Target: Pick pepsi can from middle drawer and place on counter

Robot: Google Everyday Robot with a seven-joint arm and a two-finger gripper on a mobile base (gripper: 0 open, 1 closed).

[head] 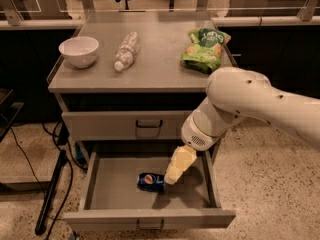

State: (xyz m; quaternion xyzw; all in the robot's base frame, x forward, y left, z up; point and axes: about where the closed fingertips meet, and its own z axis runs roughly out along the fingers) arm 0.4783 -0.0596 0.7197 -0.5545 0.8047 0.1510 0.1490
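Hand (170,176) down inside the open middle drawer (112,186), tip just beside the right end of the pepsi can (150,182), which lies on its side on the drawer floor; spread or pinching, cannot tell. Grasp step, by the look of it. Next: secure the can, lift clear of the drawer walls, carry up to bare bench (160,71) between water bottle (125,51) and snack bag (205,50).

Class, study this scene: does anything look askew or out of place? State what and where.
Two containers lie on their sides: the pepsi can on the middle drawer floor, right by the gripper, and the water bottle on the counter.
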